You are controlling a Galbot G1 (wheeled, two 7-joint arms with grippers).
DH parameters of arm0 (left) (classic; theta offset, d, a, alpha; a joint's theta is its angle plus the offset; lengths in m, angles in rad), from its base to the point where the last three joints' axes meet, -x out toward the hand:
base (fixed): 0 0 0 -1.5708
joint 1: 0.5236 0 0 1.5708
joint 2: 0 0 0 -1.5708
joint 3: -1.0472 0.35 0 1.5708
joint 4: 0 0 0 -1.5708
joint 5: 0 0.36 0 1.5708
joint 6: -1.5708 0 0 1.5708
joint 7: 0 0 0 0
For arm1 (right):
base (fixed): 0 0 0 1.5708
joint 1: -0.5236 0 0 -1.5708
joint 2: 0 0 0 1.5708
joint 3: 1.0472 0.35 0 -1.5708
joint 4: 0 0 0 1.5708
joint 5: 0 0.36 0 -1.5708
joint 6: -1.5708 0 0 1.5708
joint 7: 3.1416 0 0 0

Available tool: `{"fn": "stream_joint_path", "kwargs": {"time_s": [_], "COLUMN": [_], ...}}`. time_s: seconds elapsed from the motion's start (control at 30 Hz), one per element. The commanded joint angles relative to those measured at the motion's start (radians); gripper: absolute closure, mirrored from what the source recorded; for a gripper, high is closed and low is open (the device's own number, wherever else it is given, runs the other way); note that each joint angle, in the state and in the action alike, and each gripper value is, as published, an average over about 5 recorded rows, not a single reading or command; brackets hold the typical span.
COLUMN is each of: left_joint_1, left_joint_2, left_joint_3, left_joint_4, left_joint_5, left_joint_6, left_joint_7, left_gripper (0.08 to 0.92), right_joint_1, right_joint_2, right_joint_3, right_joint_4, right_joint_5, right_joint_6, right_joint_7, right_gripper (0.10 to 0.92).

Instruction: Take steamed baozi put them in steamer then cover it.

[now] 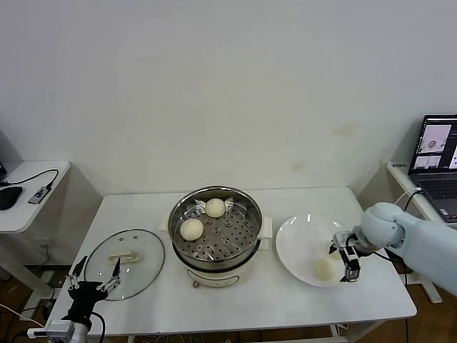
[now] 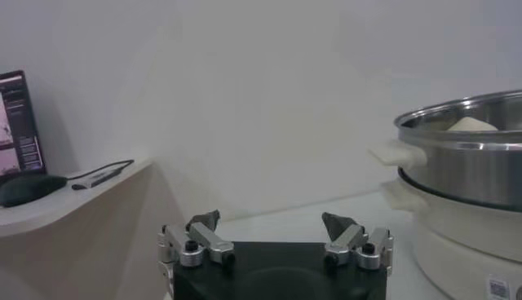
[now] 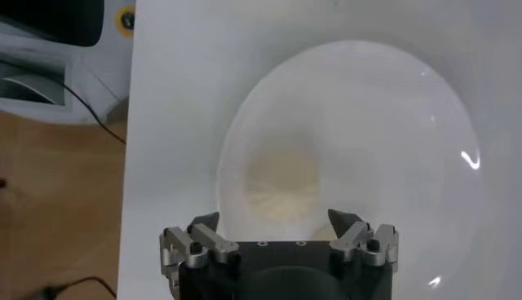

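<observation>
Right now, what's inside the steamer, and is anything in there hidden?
Inside the steamer, two steamed baozi sit on the perforated tray, toward its left and back. The cover lies off on the table. Whatever lies beneath the tray is hidden.

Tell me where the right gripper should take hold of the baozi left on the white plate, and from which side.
Grip the baozi across its widest middle, coming straight down from above. It is a smooth round bun lying close beside another on the shallow plate, so a fingertip on that side could be blocked. The right gripper hangs open close over it, probably wide enough to straddle it. Squeeze gently; the dough looks soft.
</observation>
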Motion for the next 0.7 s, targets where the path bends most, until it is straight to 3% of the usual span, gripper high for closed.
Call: {"fn": "stream_joint_path", "kwargs": {"time_s": [0.03, 0.47, 0.7], "left_joint_1": [-0.001, -0.003, -0.003], "left_joint_2": [0.001, -0.001, -0.001], "left_joint_3": [-0.001, -0.007, -0.009], "left_joint_4": [0.001, 0.006, 0.005], "left_joint_5": [0.0, 0.004, -0.001], "left_joint_6": [-0.001, -0.01, -0.009], "left_joint_7": [-0.001, -0.003, -0.005], "left_gripper": [0.177, 0.177, 0.177], "right_joint_1": [-0.051, -0.054, -0.052], "right_joint_2": [0.059, 0.113, 0.111], "right_joint_3": [0.025, 0.027, 0.024], "right_joint_4": [-0.064, -0.112, -0.111], "right_joint_5": [-0.02, -0.021, -0.015], "right_joint_6": [0.001, -0.01, -0.026], "right_joint_7": [0.023, 0.034, 0.021], "right_gripper": [0.203, 0.216, 0.306]}}
